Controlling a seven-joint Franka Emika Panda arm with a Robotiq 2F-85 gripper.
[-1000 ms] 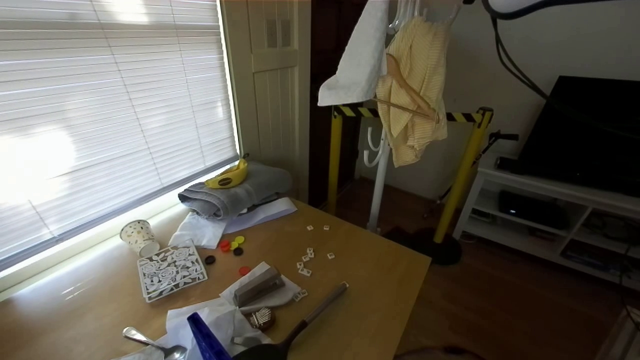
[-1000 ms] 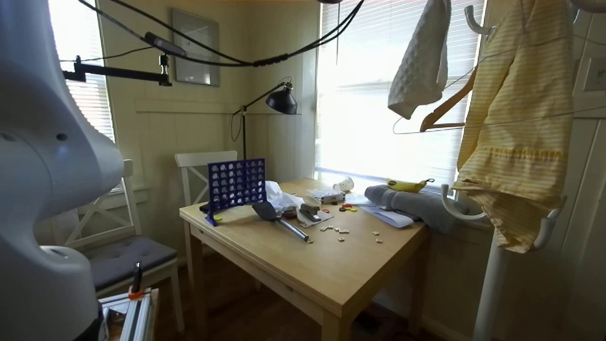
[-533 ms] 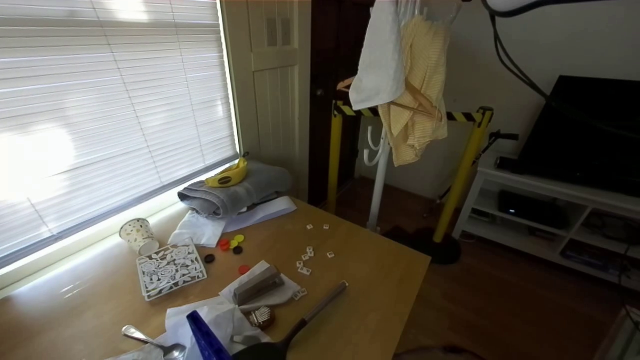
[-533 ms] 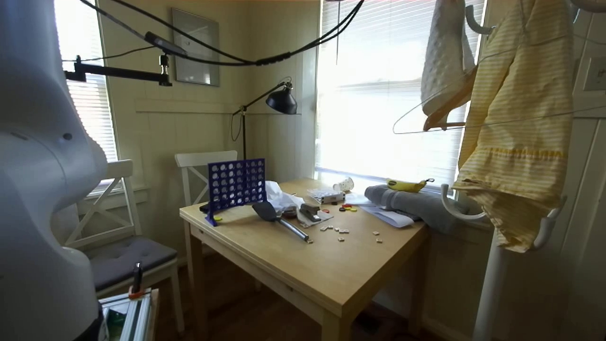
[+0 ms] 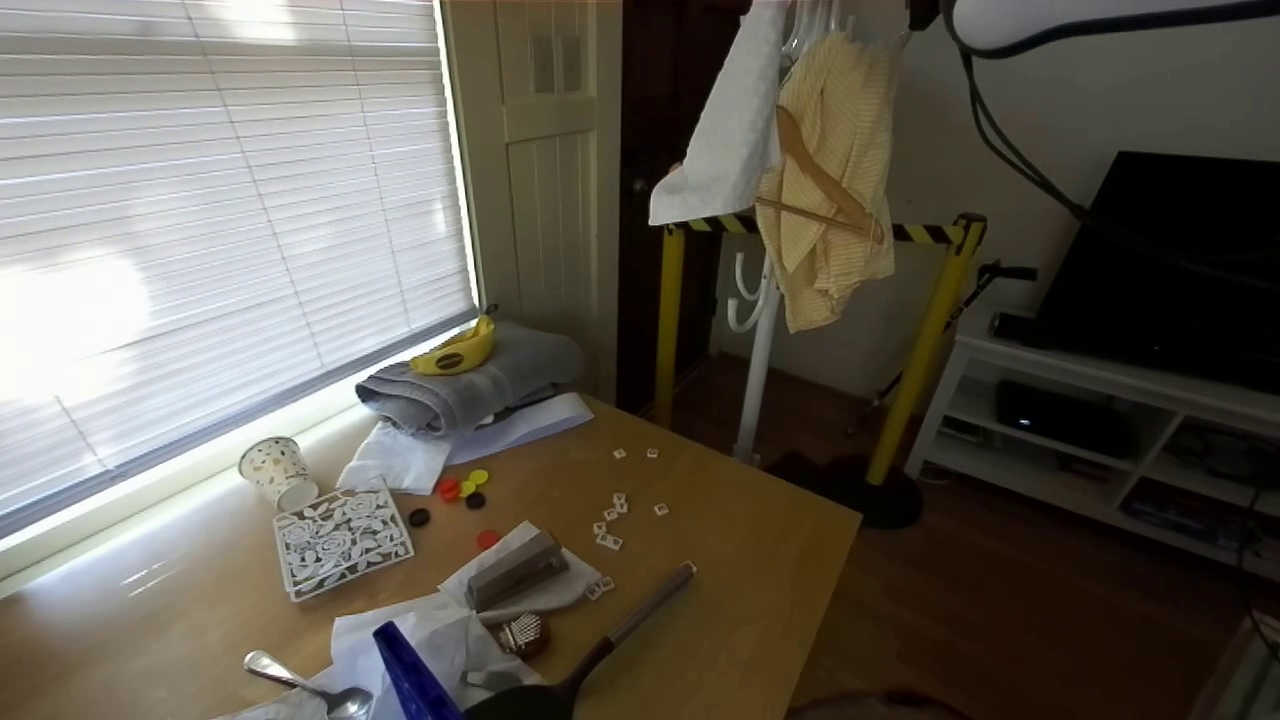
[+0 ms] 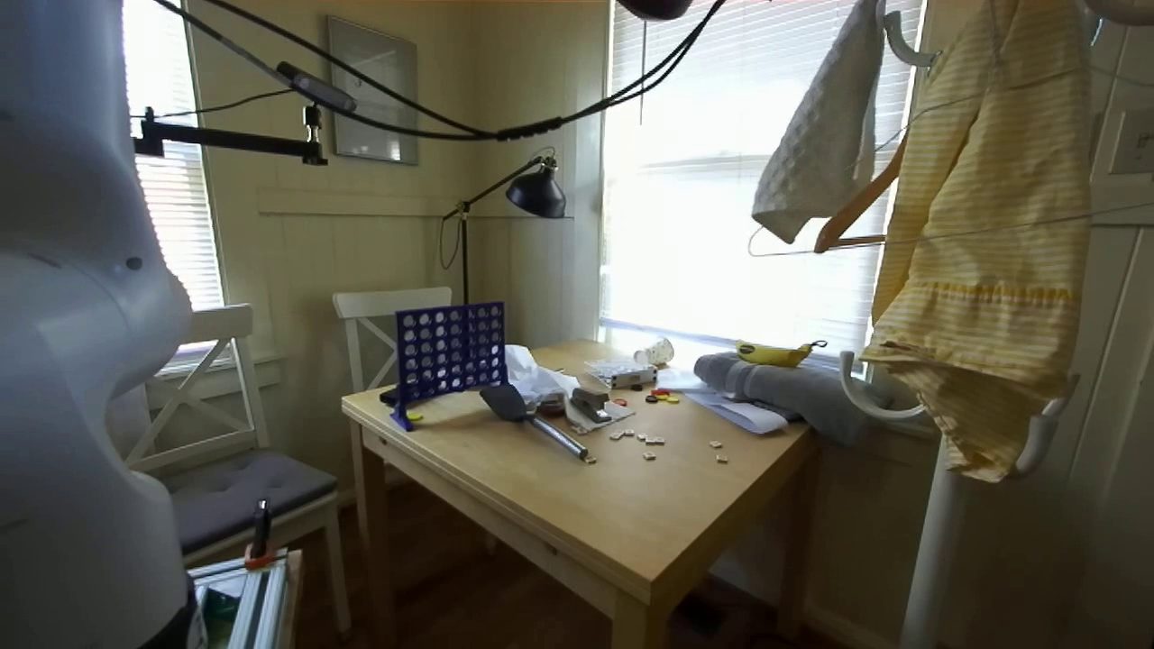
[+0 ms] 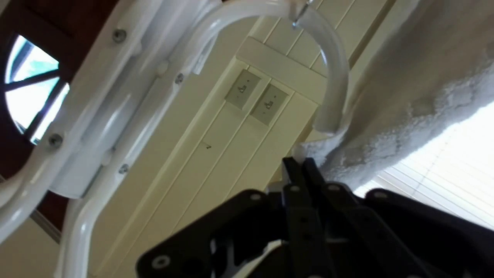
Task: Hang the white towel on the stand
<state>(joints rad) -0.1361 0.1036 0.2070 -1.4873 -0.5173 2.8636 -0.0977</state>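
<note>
My gripper point(image 7: 299, 162) has both fingers pressed together on a corner of the white towel point(image 7: 386, 135); only a small tuft shows past the tips, so how deep the pinch goes is hidden. The rest of the towel spreads right, blurred, and runs out of the wrist view. Just beyond my fingertips curves a hook point(image 7: 338, 77) of the white stand point(image 7: 114, 116); I cannot tell whether its end touches the towel or carries any of it.

In both exterior views the towel hangs left of the yellow striped cloth point(image 6: 983, 225), its upper end cut off by the top edge. In an exterior view it hides part of a wooden hanger point(image 5: 825, 180).

Farther off, the table point(image 5: 740, 560) bears letter tiles point(image 5: 620, 508) too small to read and a blue board point(image 5: 412, 670) cut off at the bottom edge.
</note>
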